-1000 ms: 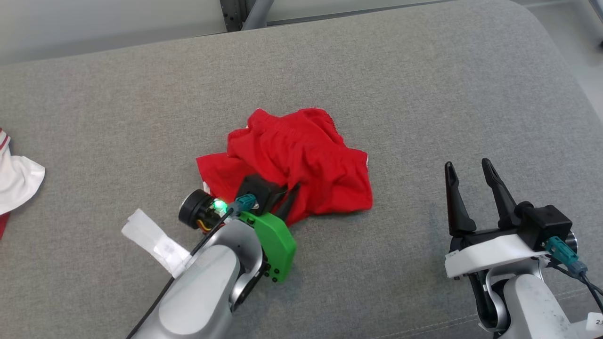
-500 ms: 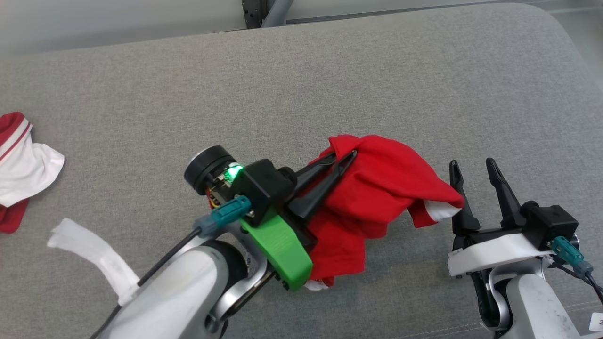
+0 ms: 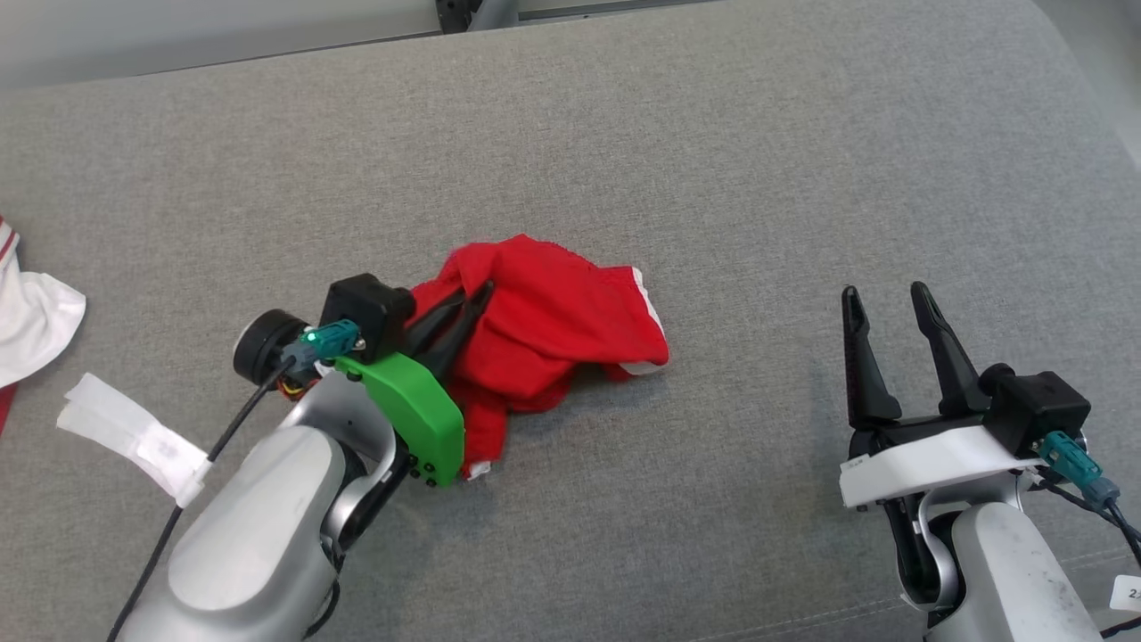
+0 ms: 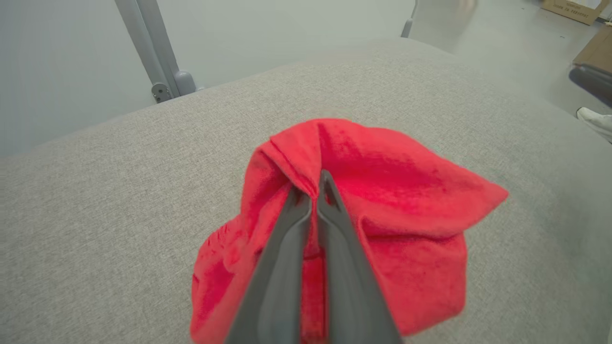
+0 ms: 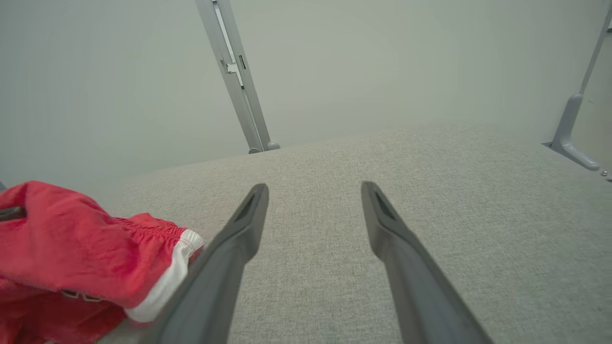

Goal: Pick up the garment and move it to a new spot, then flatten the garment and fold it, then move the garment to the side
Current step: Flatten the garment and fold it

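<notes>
One wide grey fabric cushion [image 3: 713,178] spreads under everything, evenly woven and rounded at its far right corner; beyond it stand a pale wall [image 5: 119,71] and slanted grey metal struts [image 5: 234,71]. In the left wrist view the floor past the cushion carries a cardboard box [image 4: 569,9] and what looks like a white shoe [image 4: 595,122], both cut by the frame. The red garment [image 3: 553,321] lies bunched left of centre on the cushion, with white trim at its right edge. The left gripper [image 3: 475,292] has its fingers pinched together on a fold at the garment's upper left. The right gripper [image 3: 882,299] stands well apart to the right, fingers spread, holding nothing. A white and red cloth [image 3: 36,321] sits at the left edge, cut off. A white tag [image 3: 125,432] wraps the left arm's cable. The green wrist plate [image 3: 414,415] hides the garment's lower left part
</notes>
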